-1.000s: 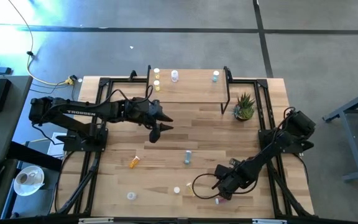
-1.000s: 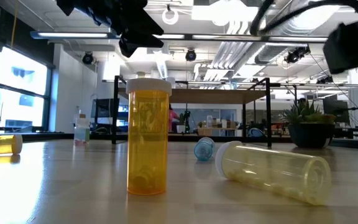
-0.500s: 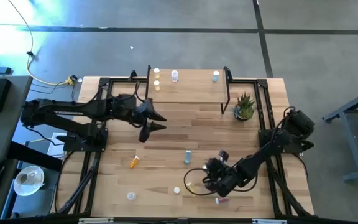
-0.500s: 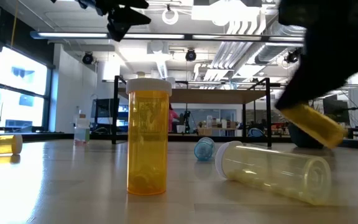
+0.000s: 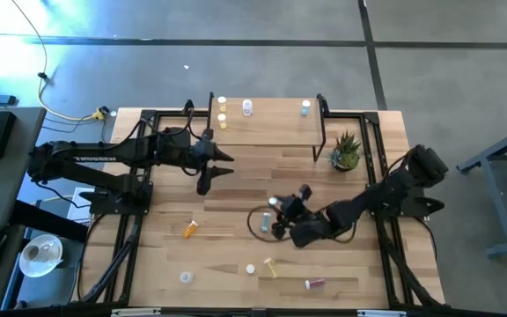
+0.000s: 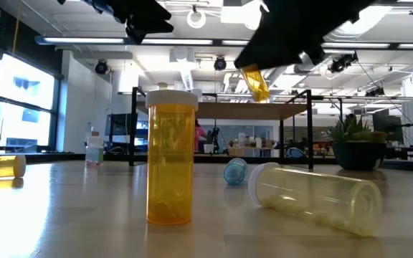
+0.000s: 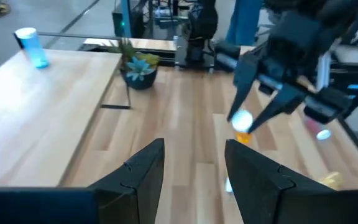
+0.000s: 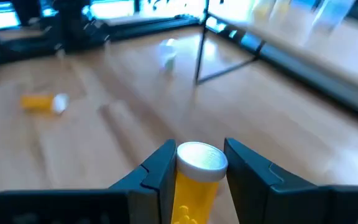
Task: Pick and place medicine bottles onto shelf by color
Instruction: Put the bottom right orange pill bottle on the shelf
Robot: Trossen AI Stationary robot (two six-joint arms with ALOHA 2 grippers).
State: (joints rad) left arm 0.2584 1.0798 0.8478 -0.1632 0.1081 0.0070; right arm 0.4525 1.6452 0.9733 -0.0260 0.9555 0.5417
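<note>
yellow bottle in the air, on its way across the tabletop

the tabletop [image 5: 236,176] carried the shelf [image 5: 275,126] at its far edge, with four small bottles on top: two yellow ones [image 5: 222,113] at one end, a clear one and a blue one further along. the right tool [image 8: 197,171] was clamped on a yellow bottle [image 8: 194,177] just below its white cap, pills showing inside; it looked light, stiff and slick, so a sidewall hold suits. the left tool [image 7: 191,165] hung fingers apart, empty, near the shelf. a yellow bottle [image 6: 170,158] stood upright below.
</note>
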